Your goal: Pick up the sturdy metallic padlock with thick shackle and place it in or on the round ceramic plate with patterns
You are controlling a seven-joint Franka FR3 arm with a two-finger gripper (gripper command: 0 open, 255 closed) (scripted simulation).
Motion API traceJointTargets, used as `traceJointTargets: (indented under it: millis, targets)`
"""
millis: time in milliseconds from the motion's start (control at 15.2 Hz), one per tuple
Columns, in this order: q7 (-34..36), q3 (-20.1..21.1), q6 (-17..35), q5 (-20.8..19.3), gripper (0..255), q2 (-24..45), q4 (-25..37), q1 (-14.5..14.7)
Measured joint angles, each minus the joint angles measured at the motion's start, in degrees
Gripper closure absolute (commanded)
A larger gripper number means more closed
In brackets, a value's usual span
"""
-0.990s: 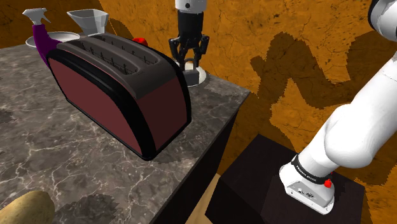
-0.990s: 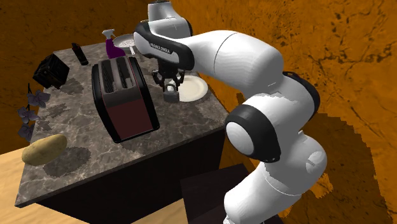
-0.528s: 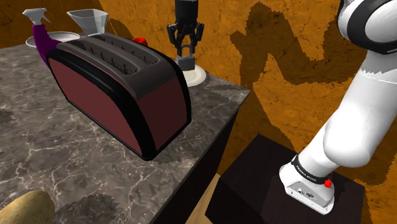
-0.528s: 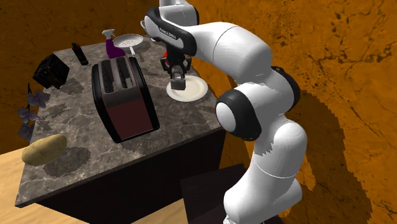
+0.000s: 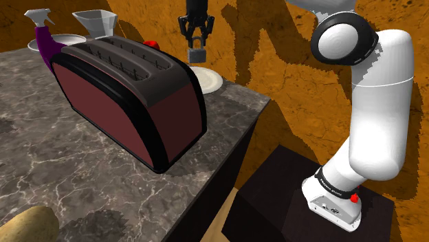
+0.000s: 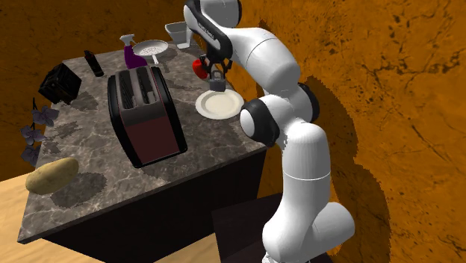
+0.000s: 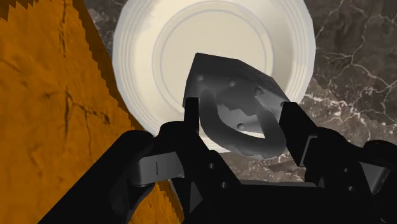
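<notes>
Gripper [image 5: 196, 41] [image 6: 216, 69] [image 7: 240, 124]: pointed down, a little above the right side of the marble counter [image 5: 62, 158]. Narrowed to the width of the thick shackle of a grey metallic padlock [image 5: 196, 55] [image 6: 216, 81] [image 7: 232, 89], one black finger pressed on each side of the loop. Padlock body hanging straight below the fingertips, clear of the counter and touching nothing else. Directly under it, a little apart, a plain cream plate [image 5: 210, 81] [image 6: 221, 106] [image 7: 153, 51] with faint rings; in the wrist view, lock body seen against that plate's middle. Just beside the gripper in the second exterior view, a small red object [image 6: 198, 67]. On the second exterior view's left of the cream plate, a big maroon and black toaster [image 5: 127, 96] [image 6: 145, 116]. At the counter's far end, well away from the padlock, a patterned plate [image 6: 151, 47] next to a purple spray bottle [image 6: 128, 52] and a grey funnel-shaped container [image 6: 178, 31]. Near the front edge, a potato [image 6: 51, 173].
</notes>
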Motion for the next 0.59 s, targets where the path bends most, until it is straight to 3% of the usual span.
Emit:
traceJointTargets:
  millis: [594]
  targets:
    - [-0.40, 0.00, 8.14, 0.54, 255, -2.85, -11.02, -1.29]
